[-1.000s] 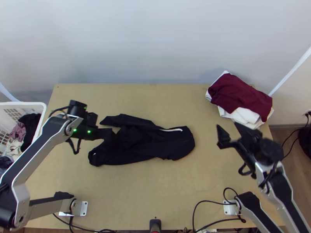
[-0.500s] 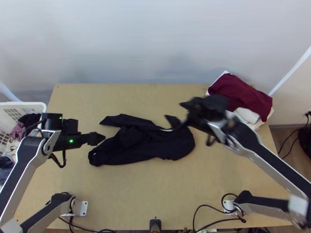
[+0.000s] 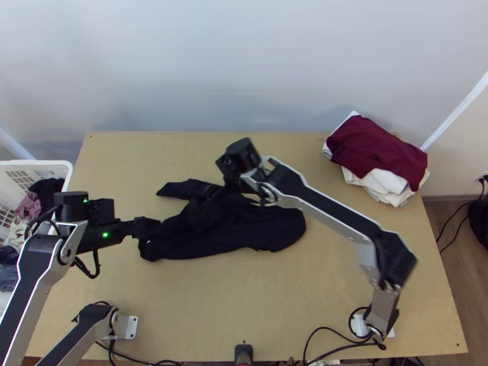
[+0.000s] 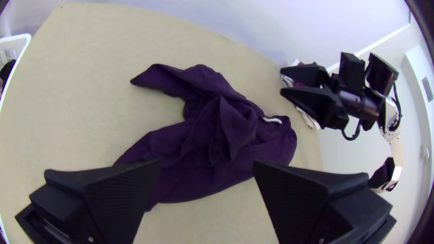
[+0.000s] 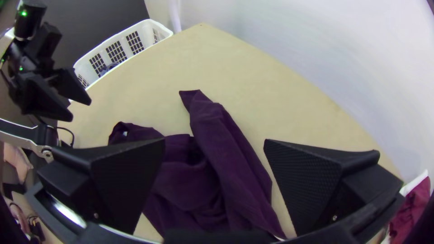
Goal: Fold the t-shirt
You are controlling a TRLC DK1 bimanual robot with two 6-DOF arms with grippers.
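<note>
The black t-shirt (image 3: 268, 229) lies bunched across the middle of the table, with a narrow part sticking out at its upper left and a white strip near its right end. It looks dark purple in the left wrist view (image 4: 217, 135) and the right wrist view (image 5: 226, 153). My left gripper (image 3: 155, 227) is above the shirt's left end; its fingers stand apart in the left wrist view, where the gripper (image 4: 206, 165) holds nothing. Over the shirt's upper left part is my right gripper (image 3: 212, 194), dark against the cloth. In the right wrist view that gripper (image 5: 214, 142) is open around nothing.
A stack of folded clothes, dark red cloth (image 3: 375, 146) on white, sits at the table's back right corner. The white basket (image 3: 68, 168) with clothes stands beyond the left edge. Bare table (image 3: 213, 299) lies in front of the shirt.
My right arm has swung left from the table's right side to above the shirt. The left gripper has drawn back slightly left, still over the cloth. The shirt looks nearly unchanged.
</note>
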